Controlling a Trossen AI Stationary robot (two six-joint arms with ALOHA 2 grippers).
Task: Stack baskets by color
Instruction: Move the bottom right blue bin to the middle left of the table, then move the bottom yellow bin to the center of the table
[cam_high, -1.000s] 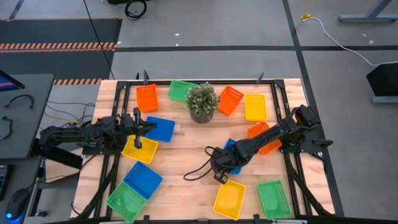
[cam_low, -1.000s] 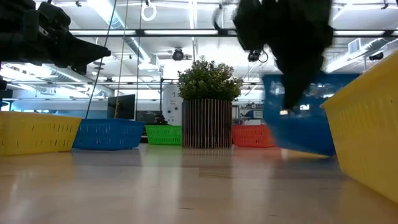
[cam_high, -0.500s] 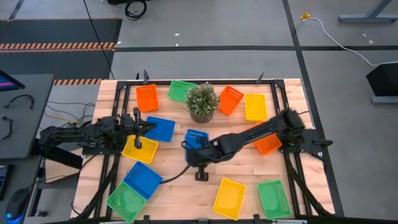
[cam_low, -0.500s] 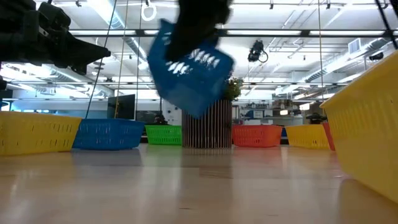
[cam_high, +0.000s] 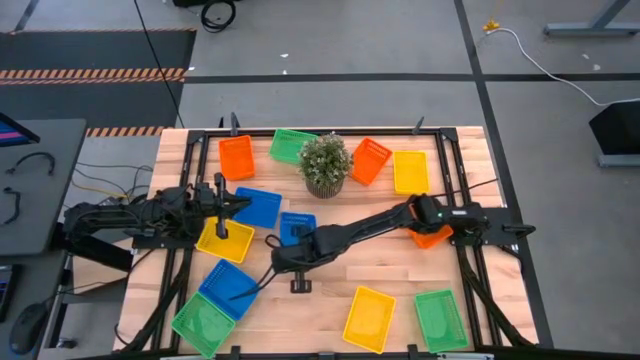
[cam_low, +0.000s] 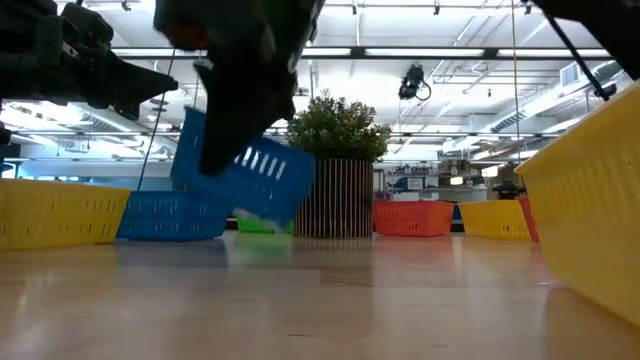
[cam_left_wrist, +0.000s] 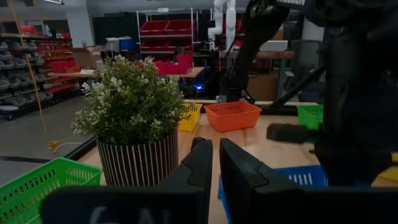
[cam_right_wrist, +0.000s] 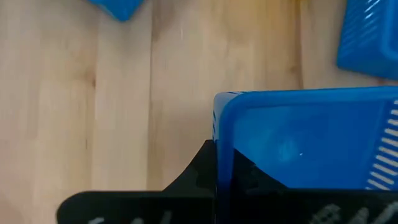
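Note:
My right gripper (cam_high: 292, 244) reaches across the table's middle and is shut on a blue basket (cam_high: 297, 228), which hangs tilted above the wood in the low view (cam_low: 250, 175). Just to its left another blue basket (cam_high: 258, 207) rests flat on the table, with a third (cam_high: 229, 288) nearer the front. Yellow (cam_high: 224, 240), green (cam_high: 203, 323) and orange (cam_high: 237, 157) baskets lie scattered around. My left gripper (cam_high: 222, 205) waits level at the left, shut and holding nothing, above the yellow basket's far edge. My right gripper pinches one side wall of the blue basket (cam_right_wrist: 219, 134) close to a corner, one finger (cam_right_wrist: 196, 171) outside the wall and the other inside. It comes slanting down from the table's right. The basket is lifted clear of the table and hangs tilted.
A potted plant (cam_high: 325, 165) stands at the far middle. Green (cam_high: 292, 146), orange (cam_high: 370, 160) and yellow (cam_high: 410, 172) baskets line the far side. An orange one (cam_high: 432, 234) lies under my right arm. Yellow (cam_high: 368, 318) and green (cam_high: 441, 320) baskets sit front right.
My right gripper has carried the blue basket from the right-middle of the table toward the left edge, ending beside the left blue basket. The wrist has rolled on the way, and the basket has stayed clear of the table, tipping as it travelled.

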